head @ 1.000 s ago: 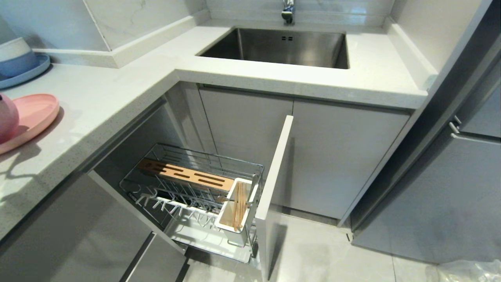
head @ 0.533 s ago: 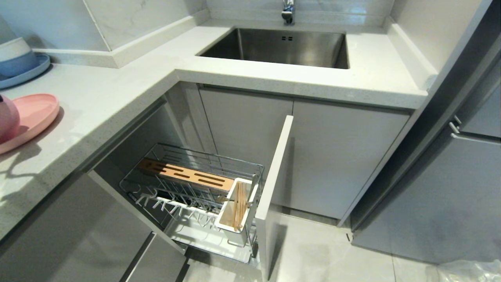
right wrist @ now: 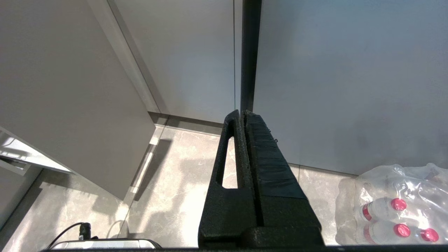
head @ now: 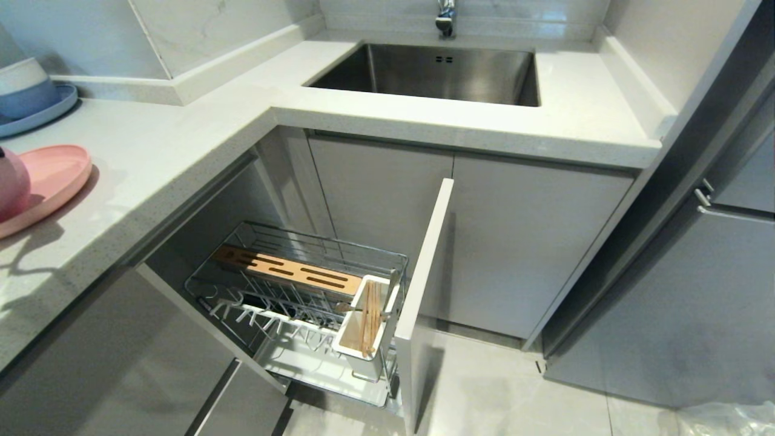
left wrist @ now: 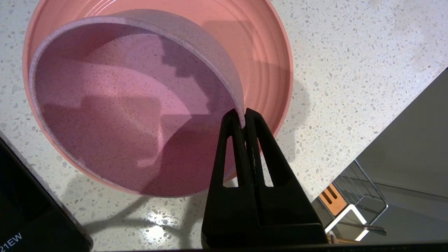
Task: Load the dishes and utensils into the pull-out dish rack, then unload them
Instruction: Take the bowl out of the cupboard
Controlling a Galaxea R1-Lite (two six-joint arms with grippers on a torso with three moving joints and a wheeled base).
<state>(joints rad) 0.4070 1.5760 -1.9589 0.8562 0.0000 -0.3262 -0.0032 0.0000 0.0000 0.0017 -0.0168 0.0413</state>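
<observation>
My left gripper [left wrist: 242, 115] is shut on the rim of the pink bowl [left wrist: 122, 105], one finger inside and one outside. The bowl hangs tilted over the pink plate [left wrist: 269, 70], which lies on the speckled countertop. In the head view, bowl [head: 12, 184] and plate [head: 54, 172] show at the far left edge. The pull-out dish rack [head: 327, 245] stands drawn out below the counter, with no dishes in its prongs. Chopsticks [head: 369, 321] stand in its white utensil holder [head: 357, 357], and a silver fork [left wrist: 364, 227] lies across that holder. My right gripper [right wrist: 243, 113] is shut and empty, hanging above the floor.
A blue plate with stacked blue and white bowls [head: 33, 100] sits at the counter's back left. The sink [head: 436, 72] is in the corner counter. The rack's grey door front [head: 424, 284] juts into the aisle. A pack of bottles [right wrist: 395, 206] lies on the floor.
</observation>
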